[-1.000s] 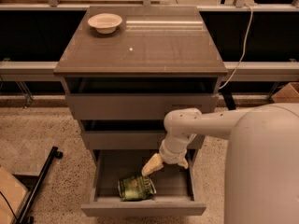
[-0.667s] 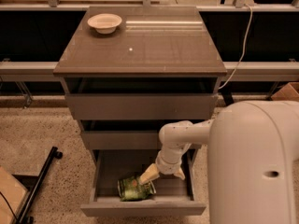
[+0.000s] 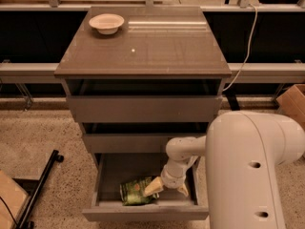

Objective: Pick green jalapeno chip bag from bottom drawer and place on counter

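Camera view: bottom drawer (image 3: pixel 145 213) is open, green jalapeno chip bag (image 3: pixel 135 193) lying flat inside. My hand (image 3: pixel 167 190) is down in the drawer, fingers apart, one tip at the bag's right edge, nothing clamped. Grasp, lift, placing on worktop (image 3: pixel 162 46) — all left, I'd say.

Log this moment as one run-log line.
stage: pre-grasp | pincer: open, inside bottom drawer, at right end of green jalapeno chip bag | bag: lying in drawer, not lifted | counter: white bowl at far left
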`<state>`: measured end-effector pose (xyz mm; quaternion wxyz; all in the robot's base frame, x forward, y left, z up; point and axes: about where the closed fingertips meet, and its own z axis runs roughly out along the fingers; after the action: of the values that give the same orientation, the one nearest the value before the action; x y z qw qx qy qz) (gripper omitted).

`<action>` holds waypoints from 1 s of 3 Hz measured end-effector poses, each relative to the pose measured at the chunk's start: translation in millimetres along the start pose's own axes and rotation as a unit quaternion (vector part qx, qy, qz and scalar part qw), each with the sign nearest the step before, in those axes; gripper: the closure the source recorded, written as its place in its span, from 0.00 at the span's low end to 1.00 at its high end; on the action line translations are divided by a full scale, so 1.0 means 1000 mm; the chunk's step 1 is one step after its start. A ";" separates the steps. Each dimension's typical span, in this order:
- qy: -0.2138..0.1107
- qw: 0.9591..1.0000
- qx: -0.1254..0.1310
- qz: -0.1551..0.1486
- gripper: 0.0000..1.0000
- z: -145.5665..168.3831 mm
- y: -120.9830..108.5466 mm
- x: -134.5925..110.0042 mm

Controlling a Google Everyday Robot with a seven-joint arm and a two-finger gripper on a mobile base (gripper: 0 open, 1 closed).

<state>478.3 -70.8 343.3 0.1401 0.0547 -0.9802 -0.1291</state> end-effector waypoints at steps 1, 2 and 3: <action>-0.022 0.999 -0.027 0.019 0.00 0.005 -0.001 -0.014; -0.058 0.995 -0.071 0.033 0.00 0.020 -0.004 -0.041; -0.080 0.989 -0.123 0.028 0.00 0.044 0.002 -0.081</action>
<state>542.7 -47.0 281.6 0.0703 -0.0006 -0.9661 -0.2485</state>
